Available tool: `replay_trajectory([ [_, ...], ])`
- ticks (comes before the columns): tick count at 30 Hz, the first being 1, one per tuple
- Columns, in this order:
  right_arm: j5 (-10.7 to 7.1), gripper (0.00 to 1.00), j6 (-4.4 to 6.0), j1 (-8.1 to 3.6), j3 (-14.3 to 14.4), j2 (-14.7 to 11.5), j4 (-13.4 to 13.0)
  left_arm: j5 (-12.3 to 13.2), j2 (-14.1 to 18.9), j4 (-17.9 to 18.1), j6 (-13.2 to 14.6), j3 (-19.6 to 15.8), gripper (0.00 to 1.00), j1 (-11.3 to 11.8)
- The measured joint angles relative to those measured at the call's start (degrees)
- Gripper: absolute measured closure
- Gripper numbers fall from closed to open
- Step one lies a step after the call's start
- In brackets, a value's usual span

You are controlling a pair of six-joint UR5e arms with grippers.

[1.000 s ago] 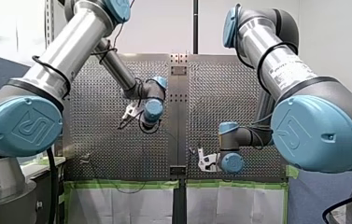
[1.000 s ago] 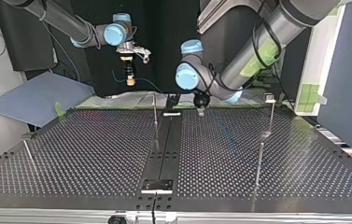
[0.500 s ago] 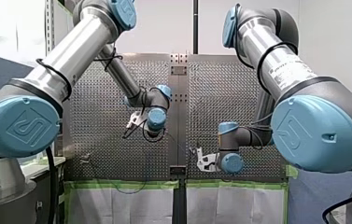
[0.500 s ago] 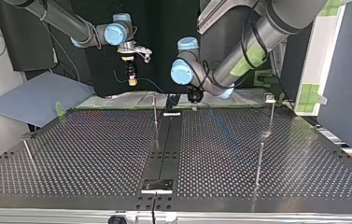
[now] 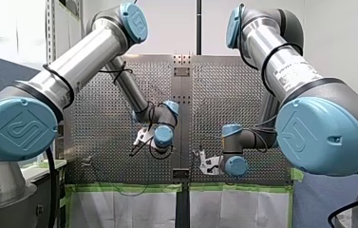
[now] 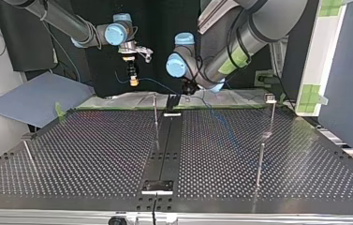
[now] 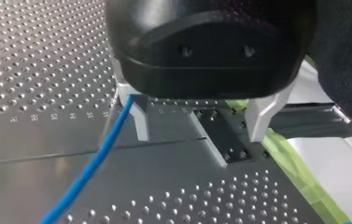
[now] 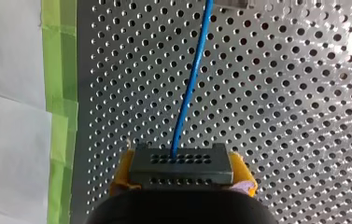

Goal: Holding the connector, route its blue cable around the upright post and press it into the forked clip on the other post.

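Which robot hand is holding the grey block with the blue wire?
My right hand, the one with yellow pads, is shut on the grey connector. My left hand is open and empty; the blue cable only runs beside one finger.

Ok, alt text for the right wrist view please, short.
My right gripper, yellow pads showing, is shut on a dark grey connector. Its blue cable runs ahead from it across the perforated table. Green tape edges the table to one side of the gripper.
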Motion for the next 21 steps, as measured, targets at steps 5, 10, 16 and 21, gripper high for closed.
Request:
replay_trajectory([
  [5,-0.34,1.0,-0.09,0.0,0.0,0.0,-0.13,0.08,-0.13,0.22,-0.15,0.01,0.0,-0.16],
  [10,-0.37,1.0,-0.11,0.01,0.0,0.0,-0.15,0.52,-0.54,1.26,-0.69,0.1,0.0,-0.69],
  [16,-0.43,1.0,-0.08,0.0,0.0,0.0,-0.23,0.98,-3.38,1.78,-1.85,1.47,0.0,-1.69],
  [21,-0.68,1.0,-0.08,0.01,0.0,0.0,-0.24,2.42,-4.97,3.37,-3.8,2.24,0.0,-2.44],
])
